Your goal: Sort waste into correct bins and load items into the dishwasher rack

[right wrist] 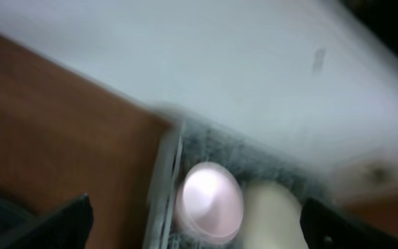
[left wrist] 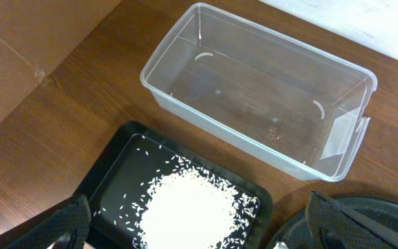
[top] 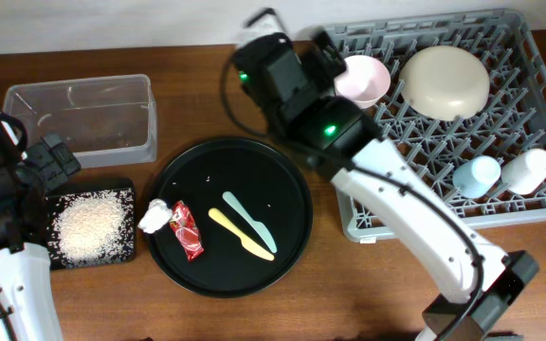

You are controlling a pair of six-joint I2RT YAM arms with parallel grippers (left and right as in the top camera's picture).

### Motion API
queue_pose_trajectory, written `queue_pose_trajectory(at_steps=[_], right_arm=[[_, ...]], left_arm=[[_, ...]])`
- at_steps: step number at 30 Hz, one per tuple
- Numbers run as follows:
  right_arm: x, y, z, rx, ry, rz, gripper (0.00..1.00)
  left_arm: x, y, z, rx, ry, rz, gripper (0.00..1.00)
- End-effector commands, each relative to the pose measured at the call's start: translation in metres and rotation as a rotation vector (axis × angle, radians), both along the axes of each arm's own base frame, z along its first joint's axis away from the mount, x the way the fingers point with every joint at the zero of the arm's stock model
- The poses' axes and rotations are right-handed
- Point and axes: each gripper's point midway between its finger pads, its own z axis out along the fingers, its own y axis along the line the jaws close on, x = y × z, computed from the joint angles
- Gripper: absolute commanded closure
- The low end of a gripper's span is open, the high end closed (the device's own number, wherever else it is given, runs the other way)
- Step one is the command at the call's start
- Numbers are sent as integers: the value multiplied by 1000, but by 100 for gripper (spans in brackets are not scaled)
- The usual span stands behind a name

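Observation:
The grey dishwasher rack (top: 415,142) at the right holds a cream plate (top: 445,80), a pink bowl (top: 363,80), a light blue cup (top: 477,175) and a white cup (top: 527,170). On the round black tray (top: 282,180) lie a white tissue (top: 154,218), a red wrapper (top: 187,230), a yellow utensil (top: 240,234) and a mint utensil (top: 249,222). Rice (top: 88,227) fills the small black tray (top: 126,189); the clear tub (top: 81,118) is empty. My left gripper (left wrist: 199,235) stands open above the rice (left wrist: 185,211). My right gripper (right wrist: 206,232) is open, empty, beside the bowl (right wrist: 209,203).
The right arm (top: 396,189) reaches across the rack's left edge and the round tray's right rim. The right wrist view is blurred, showing the rack's rim (right wrist: 164,187) and plate (right wrist: 271,214). The clear tub (left wrist: 254,90) lies just beyond the small black tray (left wrist: 109,180).

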Motion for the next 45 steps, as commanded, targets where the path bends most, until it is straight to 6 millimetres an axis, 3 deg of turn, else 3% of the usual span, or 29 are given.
queue_pose_trajectory(at_steps=[1, 4, 5, 6, 8, 10, 14, 19, 25, 29, 40, 43, 45], right_arm=[[6, -52, -11, 504, 98, -237, 0], [16, -95, -31, 734, 265, -260, 6], [21, -118, -33, 790, 283, -285, 12], [23, -140, -34, 810, 278, -324, 18], [26, -173, -34, 824, 253, -390, 18], [27, -187, -37, 846, 257, -413, 21], [31, -186, -64, 852, 341, -436, 30], [53, -186, -124, 869, 442, -526, 39], [69, -189, -163, 840, 482, -563, 41], [72, -188, -190, 831, 536, -588, 47], [80, -182, -219, 820, 572, -590, 53], [83, -181, -220, 821, 565, -586, 74], [83, -182, -222, 819, 565, -589, 75]], left_arm=[[-3, 0, 8, -3, -26, 7, 1], [-3, 0, 8, -3, -26, 7, 1], [-3, 0, 8, -3, -26, 7, 1], [-3, 0, 8, -3, -26, 7, 1], [-3, 0, 8, -3, -26, 7, 1], [-3, 0, 8, -3, -26, 8, 1], [-3, 0, 8, -3, -26, 7, 1], [-3, 0, 8, -3, -26, 7, 1], [-3, 0, 8, -3, -26, 7, 1], [-3, 0, 8, -3, -26, 7, 1], [-3, 0, 8, -3, -26, 7, 1], [-3, 0, 8, -3, -25, 7, 1], [-3, 0, 8, -3, -26, 7, 1]])
